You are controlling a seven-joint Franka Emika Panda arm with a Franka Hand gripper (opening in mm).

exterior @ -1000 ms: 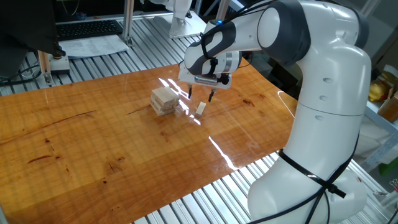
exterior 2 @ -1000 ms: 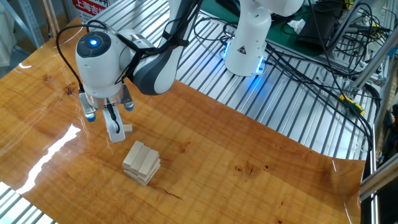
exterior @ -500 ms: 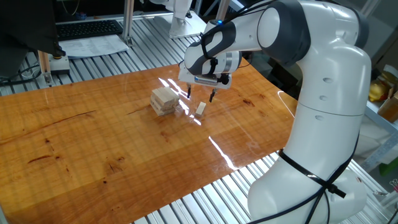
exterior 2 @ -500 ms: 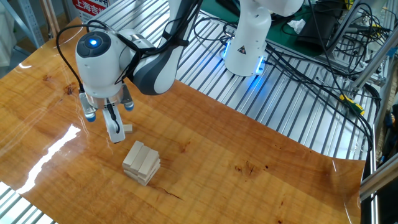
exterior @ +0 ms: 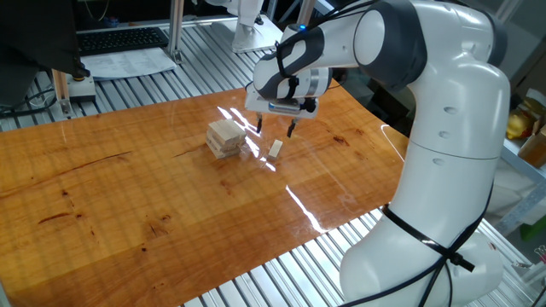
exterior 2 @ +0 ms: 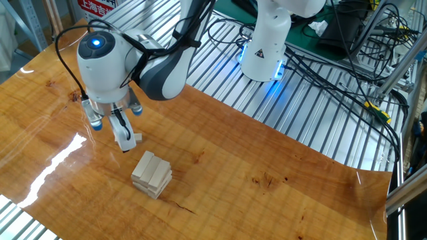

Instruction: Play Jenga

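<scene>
The Jenga stack point(exterior: 225, 138) is a low pile of pale wooden blocks in crossed layers on the wooden table; it also shows in the other fixed view point(exterior 2: 151, 175). A single matching block point(exterior: 275, 148) rests on the table just right of the stack and shows in the other view point(exterior 2: 137, 137) too. My gripper point(exterior: 275, 130) hangs just above this single block. It is open, with one finger on each side of the block and not touching it. In the other view the gripper point(exterior 2: 128, 140) sits right by the block, and one finger point(exterior 2: 123, 135) partly hides it.
The table's point(exterior: 128, 196) far edge meets a slatted metal surface point(exterior: 196, 60) with a keyboard point(exterior: 119, 39) and papers. My arm's white base point(exterior: 444, 196) stands at the table's right. In the other view, cables point(exterior 2: 320, 67) and a second robot base point(exterior 2: 263, 50) lie beyond the table.
My gripper has lifted slightly, away from the single block. The block and the stack have not moved.
</scene>
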